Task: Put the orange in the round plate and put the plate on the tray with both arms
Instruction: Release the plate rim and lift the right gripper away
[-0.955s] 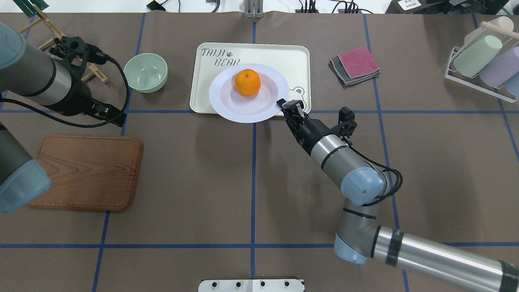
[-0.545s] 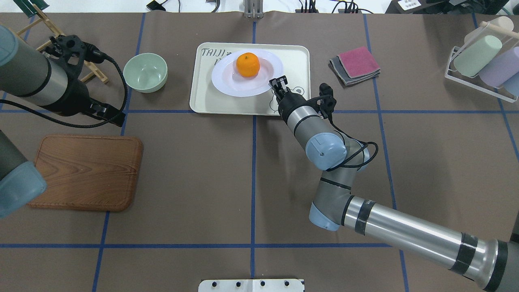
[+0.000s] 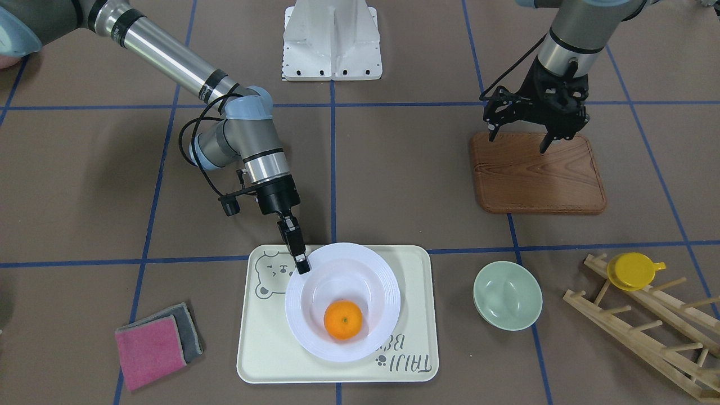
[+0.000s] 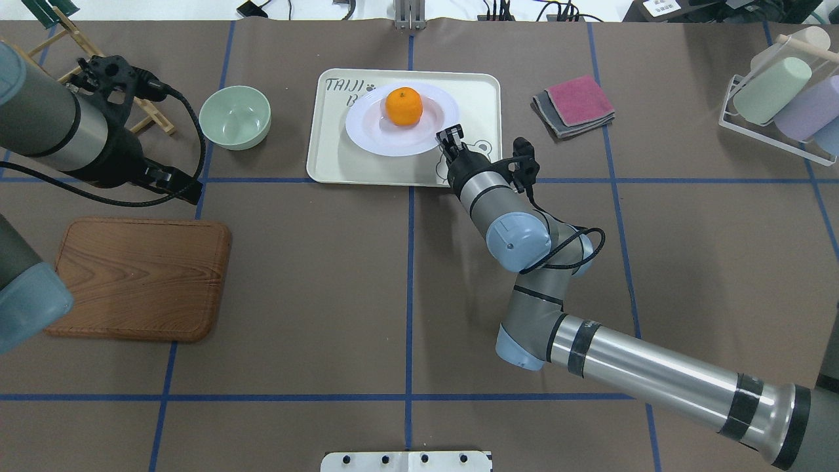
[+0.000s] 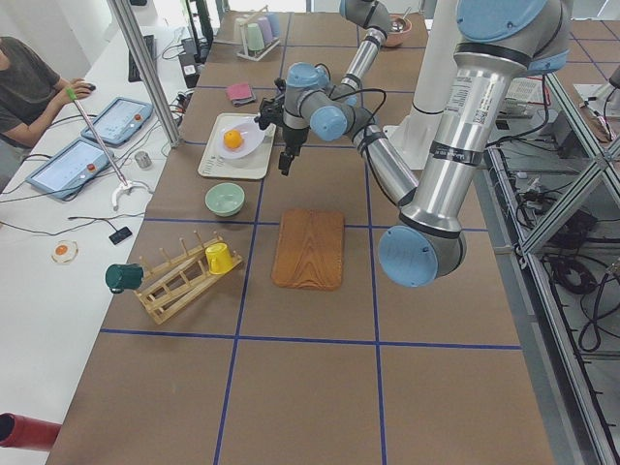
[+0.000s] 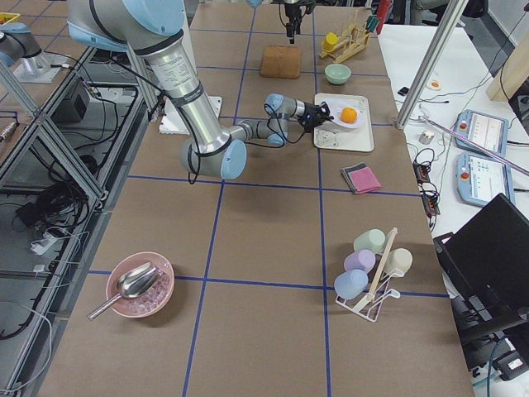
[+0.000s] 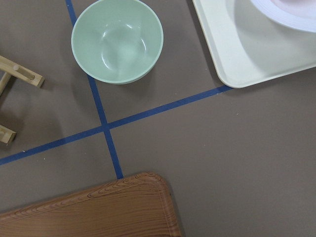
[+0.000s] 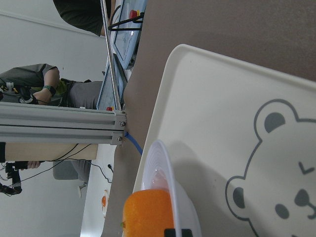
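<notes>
The orange sits in the sunken centre of the round plate, toward the side far from the robot. The round plate lies over the tray, inside its outline and covering part of the grey lettering. In the left side view it appears tilted, and contact between plate and tray cannot be confirmed. The right tool is closed on the plate rim at the edge nearest the printed bear face, one finger above the rim and one below. The right arm reaches in low across the surface from the robot's right. The left tool hangs above the far edge of the wooden board, its fingers spread apart and gripping nothing. A pale-green bowl stands just beside the tray on the robot's left. Folded pink and grey cloths lie near the tray on the robot's right.
</notes>
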